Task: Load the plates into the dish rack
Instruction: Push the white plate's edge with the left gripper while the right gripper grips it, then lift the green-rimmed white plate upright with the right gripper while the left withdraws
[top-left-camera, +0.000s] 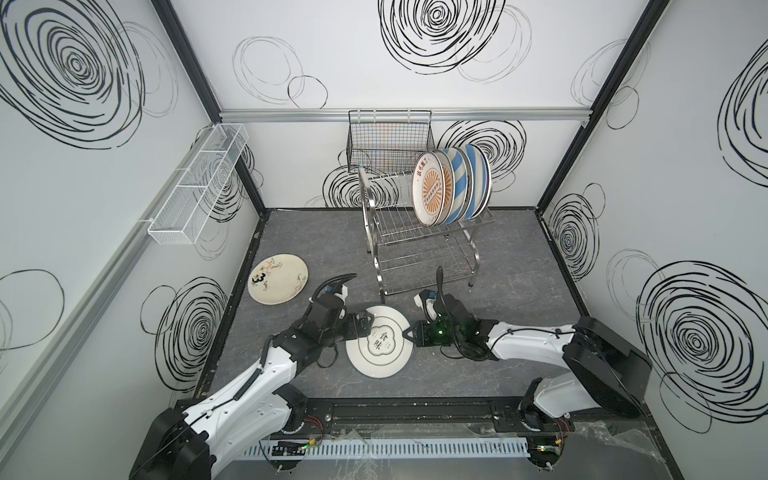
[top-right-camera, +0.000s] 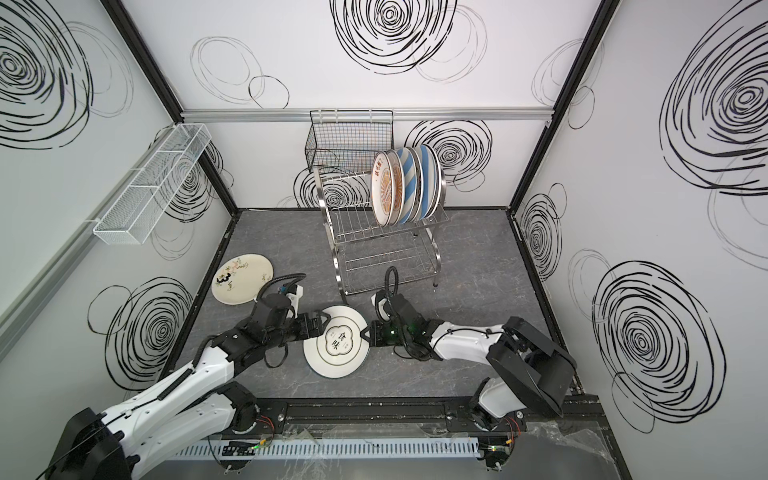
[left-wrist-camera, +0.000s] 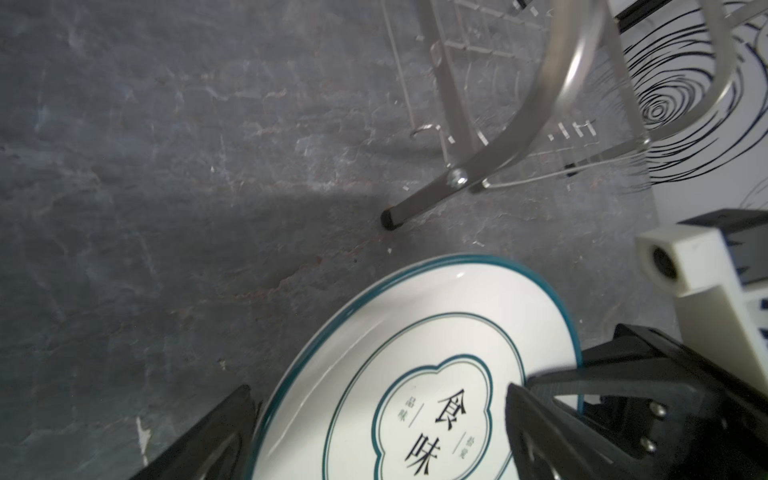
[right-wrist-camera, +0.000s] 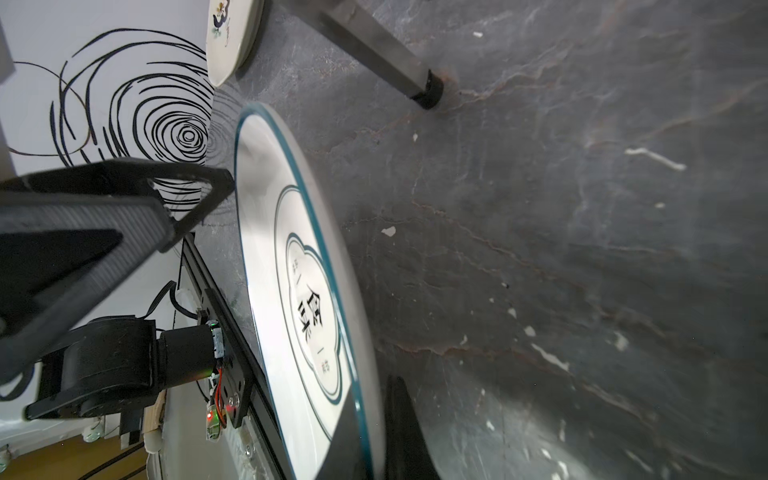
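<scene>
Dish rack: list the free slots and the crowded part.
Top tier of the dish rack: bare slot wires left of the orange sunburst plate. Lower tier bare. Crowded at the right end, where the striped plates stand packed.

You see the green-rimmed plate (top-left-camera: 380, 343) near the front middle of the tabletop (top-left-camera: 519, 291), between both arms: the left gripper (top-left-camera: 368, 325) is open around its left rim and the right gripper (top-left-camera: 408, 333) is clamped on its right rim. The cream plate (top-left-camera: 277, 279) lies flat near the left edge. Toward the back edge, the dish rack (top-left-camera: 424, 245) holds four plates (top-left-camera: 451, 187) upright at the right end of its upper tier.
</scene>
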